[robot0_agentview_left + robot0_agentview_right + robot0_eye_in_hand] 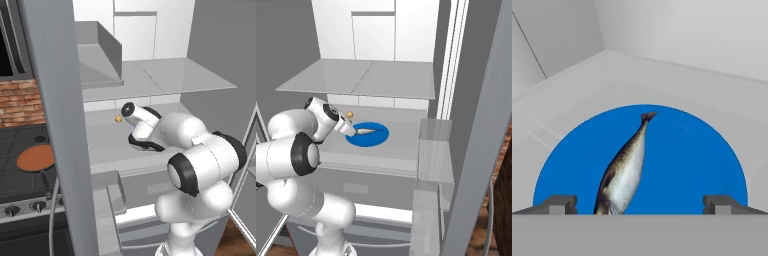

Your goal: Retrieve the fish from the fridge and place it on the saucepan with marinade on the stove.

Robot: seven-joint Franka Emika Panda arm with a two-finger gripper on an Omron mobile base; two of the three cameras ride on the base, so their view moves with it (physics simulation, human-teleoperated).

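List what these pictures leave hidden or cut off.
- Fish: head end cut off at the hand view's bottom edge; in the right base view the hand covers one end.
- Blue plate: near rim cut off in the hand view.
- Saucepan: fridge door covers its right edge, left base view.

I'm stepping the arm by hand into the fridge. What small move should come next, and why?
Probably ease the open gripper forward and down, shifting slightly toward the fish. In the hand view it lies on the blue plate, nearer one fingertip than the other, and nothing is held yet.
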